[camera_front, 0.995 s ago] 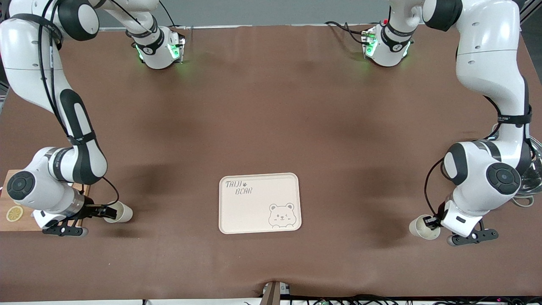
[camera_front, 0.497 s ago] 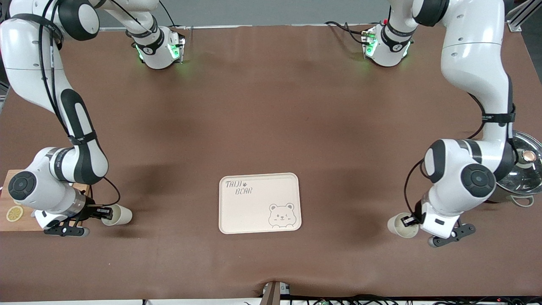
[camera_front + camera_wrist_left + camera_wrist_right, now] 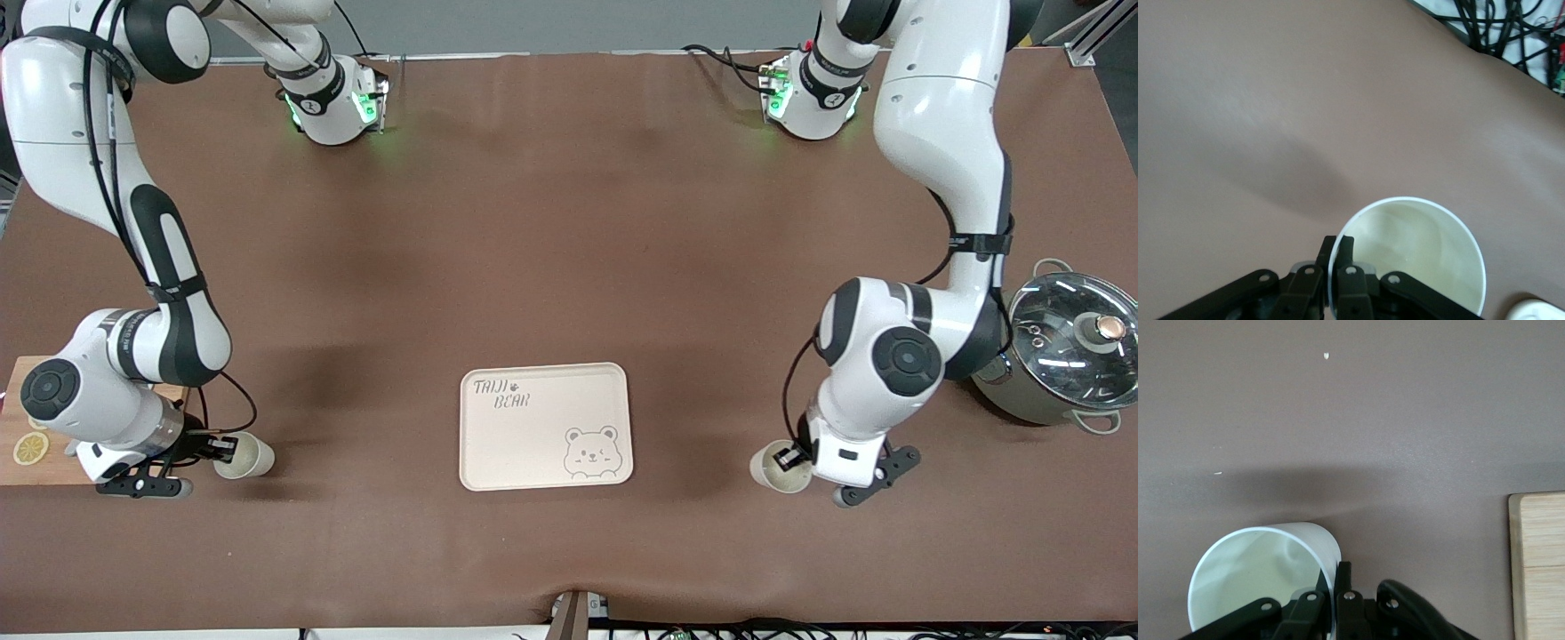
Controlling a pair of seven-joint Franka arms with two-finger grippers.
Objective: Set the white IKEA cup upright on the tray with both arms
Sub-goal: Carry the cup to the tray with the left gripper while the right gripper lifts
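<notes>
White cups are held one per arm, and each is pinched by its rim. The left tool (image 3: 789, 460) is clamped on the left cup (image 3: 777, 468), one finger inside the mouth and one outside the wall, as the left wrist view shows (image 3: 1408, 257). That cup hangs just below and beside the tool, mouth roughly upward, over bare table (image 3: 569, 222) between the tray (image 3: 544, 425) and the lidded steel pot (image 3: 1062, 351) at the left arm's end.

The right tool (image 3: 218, 447) is clamped the same way on the right cup (image 3: 244, 455), seen again in the right wrist view (image 3: 1261, 577). Here the cup sticks out sideways from the fingertips toward the tray, tilted rather than upright, low over the table, with the wooden cutting board (image 3: 22, 436) and its lemon slice (image 3: 31, 448) on the tool's wrist side. Whether this cup touches the table cannot be told.

Both cups look light, thin-walled and smooth, probably stiff plastic or glazed ware. A rim pinch suits them, since the wall fits between the fingers, but the hold is narrow and a smooth wall could pivot or slip if swung fast. The tray lies ahead of both tools, well apart from each, and holds no cup yet. The right cup will likely need turning mouth-up before release.
</notes>
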